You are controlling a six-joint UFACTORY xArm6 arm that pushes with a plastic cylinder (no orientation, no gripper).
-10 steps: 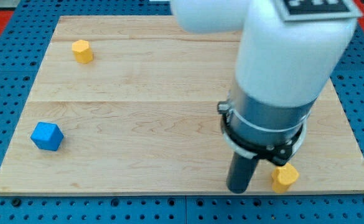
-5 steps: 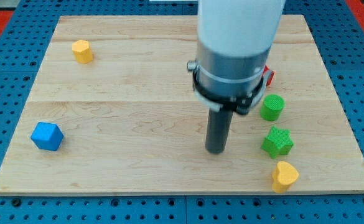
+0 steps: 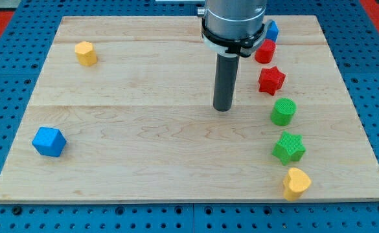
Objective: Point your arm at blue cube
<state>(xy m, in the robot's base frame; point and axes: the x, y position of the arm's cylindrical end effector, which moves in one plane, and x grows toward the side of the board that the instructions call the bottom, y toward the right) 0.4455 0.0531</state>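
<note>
A grey metal cylinder is filling the arm's lower end, ringed by a black clamp band with small lugs. A straight, dark, matte rod is extending from it, ending in my tip (image 3: 223, 109), flat and round.

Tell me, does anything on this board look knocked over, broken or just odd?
Nothing stands out. The blocks sit intact on the wooden board. My tip rests mid-board, far from the blue cube at the view's lower left.
</note>
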